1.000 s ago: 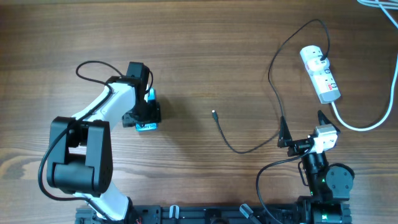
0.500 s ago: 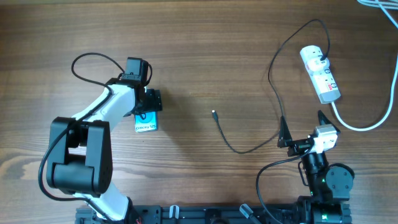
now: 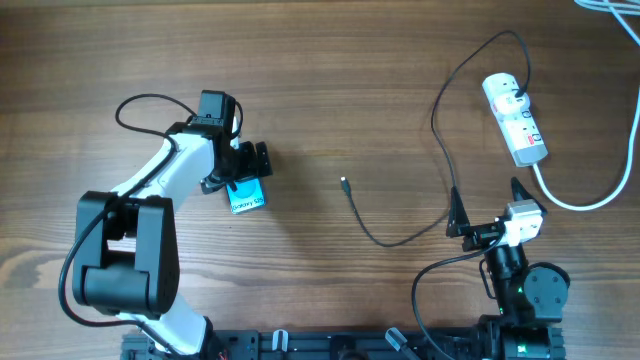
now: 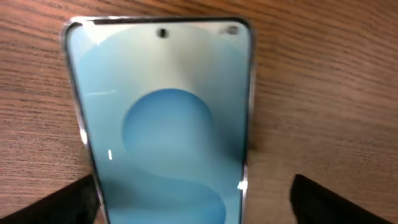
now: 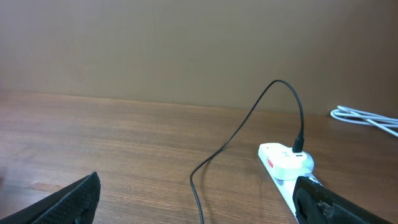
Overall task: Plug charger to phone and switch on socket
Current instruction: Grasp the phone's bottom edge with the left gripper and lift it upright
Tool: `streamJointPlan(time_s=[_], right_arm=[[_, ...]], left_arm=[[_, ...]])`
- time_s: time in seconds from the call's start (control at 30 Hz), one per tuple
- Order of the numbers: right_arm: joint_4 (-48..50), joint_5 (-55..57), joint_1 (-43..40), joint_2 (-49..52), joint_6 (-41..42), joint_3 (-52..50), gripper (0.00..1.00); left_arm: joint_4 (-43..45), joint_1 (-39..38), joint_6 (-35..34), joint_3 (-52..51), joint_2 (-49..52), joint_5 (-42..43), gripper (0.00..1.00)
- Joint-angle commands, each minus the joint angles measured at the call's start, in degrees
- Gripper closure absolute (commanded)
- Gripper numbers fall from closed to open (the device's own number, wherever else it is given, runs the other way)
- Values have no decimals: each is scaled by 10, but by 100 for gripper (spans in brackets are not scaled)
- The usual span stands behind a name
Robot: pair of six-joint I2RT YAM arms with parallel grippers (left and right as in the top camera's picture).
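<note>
The phone [image 3: 248, 196] lies flat on the table, screen up, slightly turned; in the left wrist view the phone [image 4: 161, 118] fills the middle. My left gripper [image 3: 240, 177] is open and straddles its middle, with a clear gap on the right side in the left wrist view [image 4: 199, 204]. The charger [image 3: 440, 110] runs as a thin black cable from its plug in the socket [image 3: 516, 122] to a loose silver tip [image 3: 344, 183] at mid-table. My right gripper [image 3: 487, 207] is open at the front right, empty, facing the socket [image 5: 283, 163] and the charger [image 5: 239, 134].
The socket's thick white cord [image 3: 590, 198] curves off toward the right edge. Another white cable [image 3: 612, 14] crosses the far right corner. The left arm's own black lead [image 3: 150, 103] loops behind it. Bare wood lies between the phone and the cable tip.
The left gripper has opened wider and let go of the phone, which now lies a little further right and slightly rotated. The right arm, charger and socket have not moved.
</note>
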Motion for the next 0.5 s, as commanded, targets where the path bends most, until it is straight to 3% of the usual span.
streamJointPlan(time_s=[0.0, 0.1, 0.23, 0.47], right_arm=[[3, 1, -2, -3, 4, 0, 0], [3, 1, -2, -3, 4, 0, 0], [3, 1, -2, -3, 5, 0, 0], [3, 1, -2, -3, 5, 0, 0]], left_arm=[[-37, -6, -48, -20, 54, 7, 9], [-187, -6, -48, 108, 54, -87, 0], [-322, -6, -76, 281, 54, -93, 0], [-318, -6, -30, 279, 83, -92, 0]])
